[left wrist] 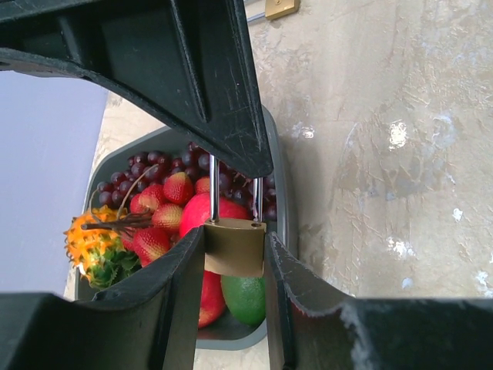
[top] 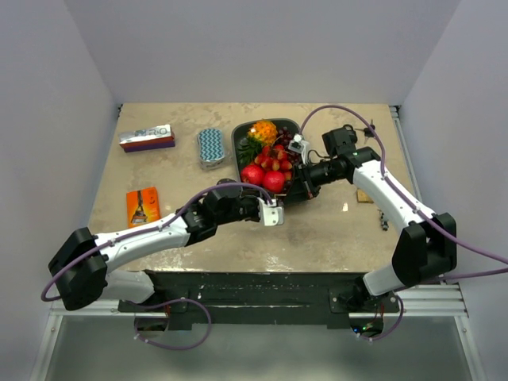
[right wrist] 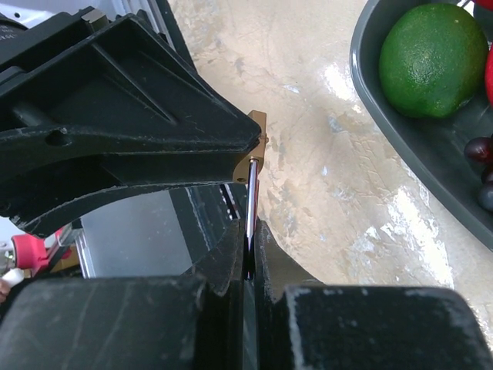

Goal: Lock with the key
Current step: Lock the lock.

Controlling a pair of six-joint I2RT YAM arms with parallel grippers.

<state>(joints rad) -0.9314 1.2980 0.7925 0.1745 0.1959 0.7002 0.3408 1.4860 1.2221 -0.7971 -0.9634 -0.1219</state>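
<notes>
A brass padlock [left wrist: 235,248] is clamped by its body between the fingers of my left gripper [left wrist: 235,240], which hovers just in front of the fruit tray [left wrist: 282,193]. Its two silver shackle legs [left wrist: 213,196] run up into my right gripper [right wrist: 251,231], which is shut on the thin shackle rod [right wrist: 252,193]. The brass body [right wrist: 258,142] shows at the rod's far end. From above, the left gripper [top: 272,213] and right gripper [top: 300,189] meet nose to nose. I cannot make out the key for certain. A small brass piece [top: 363,196] lies by the right arm.
The dark tray [top: 238,143] holds apples, strawberries, grapes and a lime [right wrist: 434,58]. A purple box [top: 147,138], a chevron tin [top: 211,147] and an orange box [top: 143,205] lie to the left. A small dark item [top: 383,221] lies near the right arm.
</notes>
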